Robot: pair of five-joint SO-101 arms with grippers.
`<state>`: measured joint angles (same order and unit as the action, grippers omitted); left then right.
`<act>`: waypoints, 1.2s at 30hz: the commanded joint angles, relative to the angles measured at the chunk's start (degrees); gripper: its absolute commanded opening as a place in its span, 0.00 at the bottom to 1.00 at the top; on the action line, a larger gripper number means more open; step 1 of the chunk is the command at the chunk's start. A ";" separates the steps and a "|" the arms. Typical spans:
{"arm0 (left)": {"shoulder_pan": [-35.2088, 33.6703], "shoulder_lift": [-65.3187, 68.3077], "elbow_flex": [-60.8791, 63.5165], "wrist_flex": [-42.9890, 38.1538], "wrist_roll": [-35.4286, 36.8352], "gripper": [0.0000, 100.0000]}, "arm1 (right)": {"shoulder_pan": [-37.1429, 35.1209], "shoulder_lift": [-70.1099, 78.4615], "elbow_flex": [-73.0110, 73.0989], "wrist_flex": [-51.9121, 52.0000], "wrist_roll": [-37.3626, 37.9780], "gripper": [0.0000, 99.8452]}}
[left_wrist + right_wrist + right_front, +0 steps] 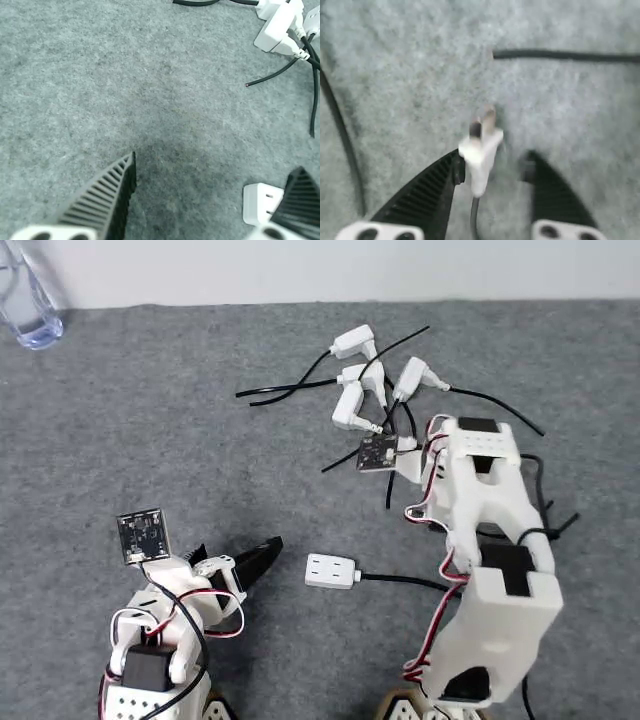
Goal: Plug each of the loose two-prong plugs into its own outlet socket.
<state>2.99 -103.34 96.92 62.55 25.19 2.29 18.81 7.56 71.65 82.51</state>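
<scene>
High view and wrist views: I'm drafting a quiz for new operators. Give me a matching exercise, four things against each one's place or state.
Things
1. outlet socket
2. clear bottle
3. left gripper
4. plug at the right gripper

Places or states
A. open, holding nothing
B. touching one finger, prongs pointing away
C. flat on the table's near half
D. at the table's far corner

Pairs: 1-C; 2-D; 3-A; 4-B

White socket block lying flat, slots up, black cord trailing off. Bunch of white plugs tangled in black cords, well apart from it. One two-prong plug sits between right gripper fingers, touching just one.
</scene>
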 commanded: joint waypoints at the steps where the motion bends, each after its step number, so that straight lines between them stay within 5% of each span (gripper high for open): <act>1: -0.18 -0.35 -0.48 0.00 0.00 0.43 | 0.92 -6.55 -2.29 0.57 0.53 0.30; 11: -0.18 -0.35 -0.48 0.09 0.00 0.43 | 0.92 -4.18 -2.29 -7.43 0.44 0.30; 30: -0.18 -0.35 -0.48 0.09 0.00 0.43 | 0.57 0.04 -1.93 0.57 0.44 0.30; 36: -0.18 -0.35 -0.48 0.09 0.00 0.43 | -0.13 -0.13 -2.20 4.79 0.44 0.18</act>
<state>2.99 -103.34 96.92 62.55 25.19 2.64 19.25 7.65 73.93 82.68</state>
